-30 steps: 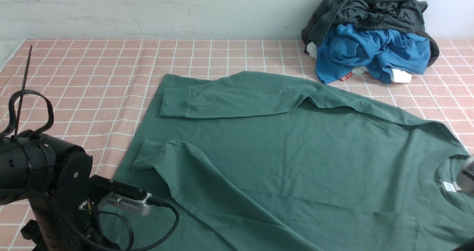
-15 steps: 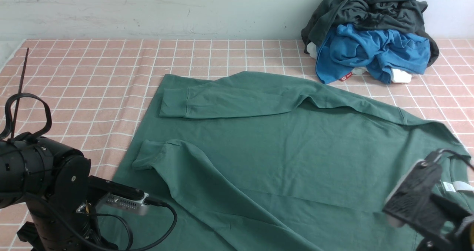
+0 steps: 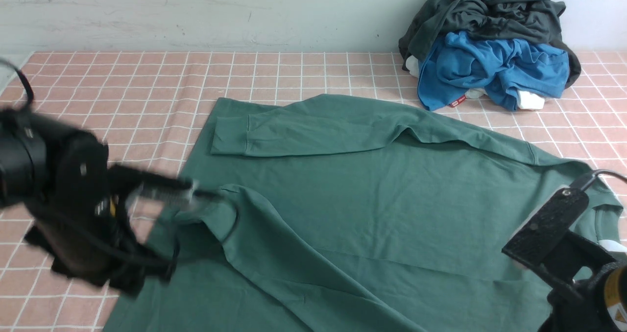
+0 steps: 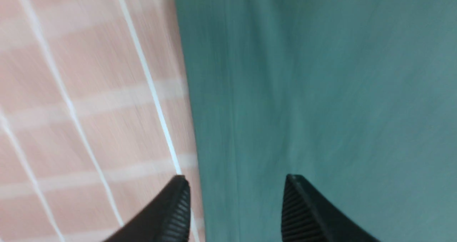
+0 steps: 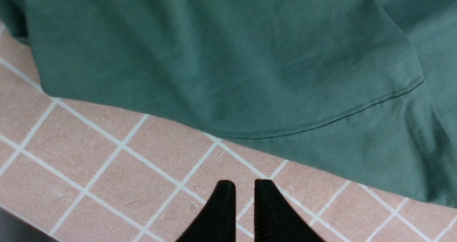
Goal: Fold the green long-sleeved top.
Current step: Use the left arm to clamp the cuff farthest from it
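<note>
My left gripper [image 4: 234, 185]: spread wide, straddling the edge of the green top [image 3: 372, 200]
My right gripper [image 5: 245, 186]: nearly pressed together, empty, over the checked cloth [image 5: 107, 156]

We count one green long-sleeved top [image 3: 392, 200], two sleeves [image 3: 303, 131]. Beyond the top, wall side: one clothes pile [image 3: 490, 43] – one dark garment [image 3: 490, 9], one blue garment [image 3: 490, 67], white bits we can't count. Two grippers – left gripper [image 4: 234, 185], right gripper [image 5: 245, 188]. One checked cloth [image 3: 122, 87] under the top.
</note>
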Robot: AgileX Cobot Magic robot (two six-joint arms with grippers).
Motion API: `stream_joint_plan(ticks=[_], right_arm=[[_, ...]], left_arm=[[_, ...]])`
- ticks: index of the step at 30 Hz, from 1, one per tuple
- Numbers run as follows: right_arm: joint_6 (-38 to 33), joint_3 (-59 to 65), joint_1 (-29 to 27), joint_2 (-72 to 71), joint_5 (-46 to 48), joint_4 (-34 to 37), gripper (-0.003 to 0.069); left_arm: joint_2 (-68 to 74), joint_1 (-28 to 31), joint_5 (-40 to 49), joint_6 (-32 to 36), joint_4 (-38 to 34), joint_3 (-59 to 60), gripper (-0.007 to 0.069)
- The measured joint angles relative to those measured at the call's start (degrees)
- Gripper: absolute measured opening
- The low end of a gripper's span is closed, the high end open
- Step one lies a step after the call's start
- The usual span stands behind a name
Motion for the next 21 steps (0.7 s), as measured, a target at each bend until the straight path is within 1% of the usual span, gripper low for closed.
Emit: stream_joint_plan(ticks=[4,7,9,13,15,16,18,19,21], right_arm=[[0.28,0.0,0.0,0.0,-1.26,-0.32,0.0082],[0.44,0.0,0.0,0.0,-2.54,-0.37,0.0085],[0.44,0.0,0.05,0.0,-2.7,-0.37,0.0085],[1.99,0.0,0.06,0.0,-2.76,-1.16,0.0086],[3.11,0.0,0.06,0.0,-2.76,-2.23,0.0087],[3.28,0.0,0.06,0.0,-2.76,-2.23,0.0087],[5.27,0.0,0.06,0.0,-2.51,-4.33,0.009],[5.43,0.0,0.06,0.0,-2.51,-4.54,0.009],[7.34,0.0,0.06,0.0,-2.57,-6.95,0.0095]], left_arm=[[3.42,0.0,1.54,4.16,-1.71,-13.2,0.03],[11.42,0.0,3.86,5.54,-3.22,-24.4,0.03],[13.66,0.0,4.37,5.93,-3.44,-27.65,0.03],[27.41,0.71,6.34,5.93,-4.25,-41.32,0.03],[32.26,1.28,6.9,5.93,-4.31,-46.39,0.0308],[32.78,1.36,6.99,5.93,-4.31,-46.95,0.0309],[38.86,2.72,7.91,5.93,-4.61,-54.28,0.0335],[39.7,2.84,7.91,5.93,-4.68,-54.78,0.0339],[44.23,4.37,7.91,5.93,-6.01,-60.64,0.0361]])
